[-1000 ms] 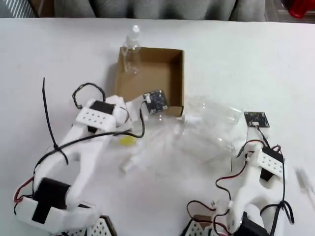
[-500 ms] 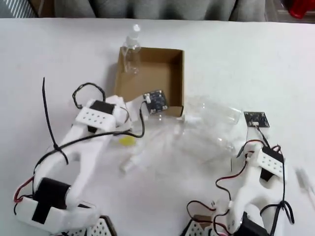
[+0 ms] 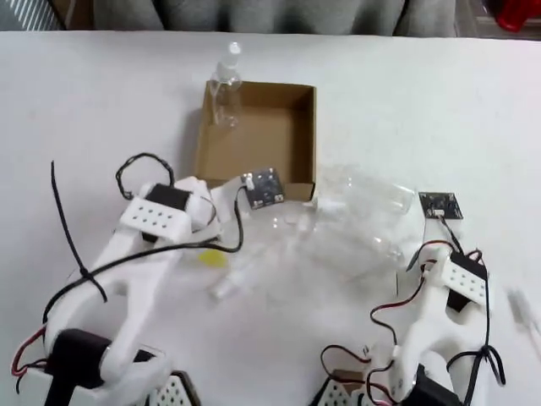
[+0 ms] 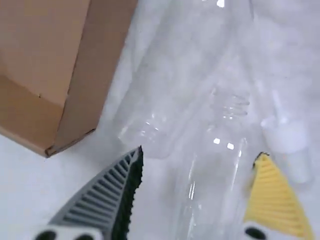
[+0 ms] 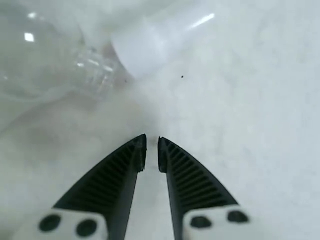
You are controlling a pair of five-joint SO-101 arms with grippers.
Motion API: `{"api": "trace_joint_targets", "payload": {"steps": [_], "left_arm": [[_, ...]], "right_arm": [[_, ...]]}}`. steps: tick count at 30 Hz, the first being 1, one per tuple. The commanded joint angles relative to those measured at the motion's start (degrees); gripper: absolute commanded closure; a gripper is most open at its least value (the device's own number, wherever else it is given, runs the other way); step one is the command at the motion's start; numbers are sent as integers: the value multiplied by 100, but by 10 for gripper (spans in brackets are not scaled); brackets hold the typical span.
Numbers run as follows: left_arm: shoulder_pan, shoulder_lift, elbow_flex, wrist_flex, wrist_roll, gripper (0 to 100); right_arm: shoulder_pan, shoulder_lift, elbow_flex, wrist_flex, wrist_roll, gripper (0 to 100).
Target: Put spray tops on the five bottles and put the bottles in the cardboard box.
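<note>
The cardboard box (image 3: 262,139) has one capped bottle (image 3: 226,85) upright at its far corner. Just beside the box, the left gripper (image 4: 201,154) is spread wide astride a lying clear bottle (image 4: 207,190), seemingly not touching it. Farther from the box, the right gripper (image 5: 151,149) is almost pressed together and empty, near a spray top (image 5: 142,45).

A white tabletop (image 3: 439,101) is filling the scene; grey fabric (image 3: 254,13) is hanging behind it, and a red object (image 3: 517,13) is sitting at the far corner.

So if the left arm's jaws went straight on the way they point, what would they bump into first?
Most likely the clear bottle lying on the table, in line between the open left jaws; depth is hard to judge.
</note>
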Motion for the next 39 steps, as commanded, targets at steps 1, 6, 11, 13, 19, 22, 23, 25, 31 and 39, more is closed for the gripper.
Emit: {"api": "trace_joint_targets", "payload": {"steps": [1,6,11,13,19,22,23,25,31,39], "left_arm": [[-57,-321,-18,149,-44,669],[-57,-330,211,149,-299,671],[-57,-303,369,105,-387,672],[-57,-295,378,97,-448,672],[-57,-277,396,44,-659,672],[-57,-277,642,-325,-668,672],[-57,-277,721,-440,-668,672],[-66,-277,782,-536,-668,672],[-66,-268,826,-703,-668,672],[-66,462,431,-765,-686,759]], "right_arm": [[-57,-119,-26,-66,53,982],[-57,-119,-26,-57,53,982],[-57,-119,-26,-57,53,982],[-48,-119,-26,-57,53,982],[-48,-119,-26,-48,53,982],[-48,-119,-26,-48,53,982],[-48,-119,-26,-48,53,982],[-48,-119,-26,-48,53,982],[-48,-119,-26,-40,53,982],[-48,-119,-26,-40,53,982]]}}
